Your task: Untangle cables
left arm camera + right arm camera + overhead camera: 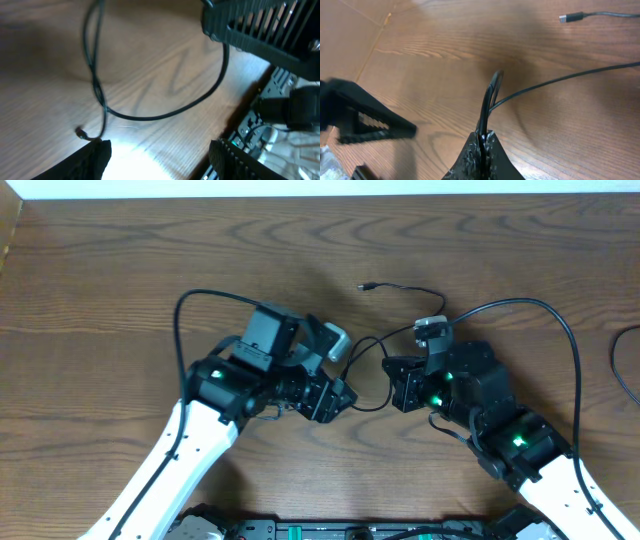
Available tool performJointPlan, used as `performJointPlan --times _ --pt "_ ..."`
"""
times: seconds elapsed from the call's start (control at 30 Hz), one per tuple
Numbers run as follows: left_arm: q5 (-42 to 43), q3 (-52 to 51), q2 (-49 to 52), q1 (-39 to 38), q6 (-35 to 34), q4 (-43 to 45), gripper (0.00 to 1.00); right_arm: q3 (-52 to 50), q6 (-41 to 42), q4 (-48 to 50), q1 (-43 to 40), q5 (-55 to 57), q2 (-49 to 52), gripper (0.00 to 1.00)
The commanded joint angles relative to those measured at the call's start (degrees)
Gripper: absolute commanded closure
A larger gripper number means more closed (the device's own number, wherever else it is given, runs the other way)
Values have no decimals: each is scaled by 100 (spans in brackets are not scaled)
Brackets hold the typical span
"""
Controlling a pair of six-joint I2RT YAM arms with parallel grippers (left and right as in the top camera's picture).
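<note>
A thin black cable [385,337] lies on the wooden table, its plug end [365,285] toward the back, and curves down between the two grippers. My right gripper [393,387] is shut on this cable; in the right wrist view the cable [489,97] rises out of the closed jaws [482,142], and the plug [569,18] lies far right. My left gripper [343,395] is open and empty. In the left wrist view its fingers [160,160] straddle bare table, with the cable loop [150,117] and a small plug [80,133] just ahead. I cannot make out a white cable.
Thick black arm wires [180,330] [565,330] arch over the left arm and the right arm. Another dark cord [622,370] shows at the right edge. The right gripper's body [265,30] looms at the top right of the left wrist view. The table's front edge holds the arm bases [330,530].
</note>
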Motion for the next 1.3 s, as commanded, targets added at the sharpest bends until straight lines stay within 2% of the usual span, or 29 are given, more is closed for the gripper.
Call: performJointPlan --times 0.0,0.23,0.5,0.67,0.97,1.17,1.2,1.23,1.27 --pt "181 55 203 -352 387 24 32 105 -83 66 -13 -17 -210 99" --pt "160 55 654 -839 483 343 32 278 -133 52 -15 -22 -608 99" --pt "155 55 1246 -933 485 634 32 339 -348 -125 -15 52 -1320 99" --pt "-138 55 1805 -935 483 643 32 505 -472 -662 -22 610 -1779 99" --pt "-614 -22 2035 -933 481 614 32 1274 -472 -1821 -28 2092 -1987 99" --pt "-730 -24 2035 -935 461 599 32 1482 -468 -2483 -26 2188 -1954 99" --pt "-726 -24 2035 -935 455 601 32 1482 -466 -2645 -26 2184 -1921 98" --pt "-726 -24 2031 -933 404 608 32 1480 -466 -2824 -26 2175 -1878 91" --pt "-723 -24 2022 -933 339 625 32 1478 -463 -3010 -26 2135 -1818 80"
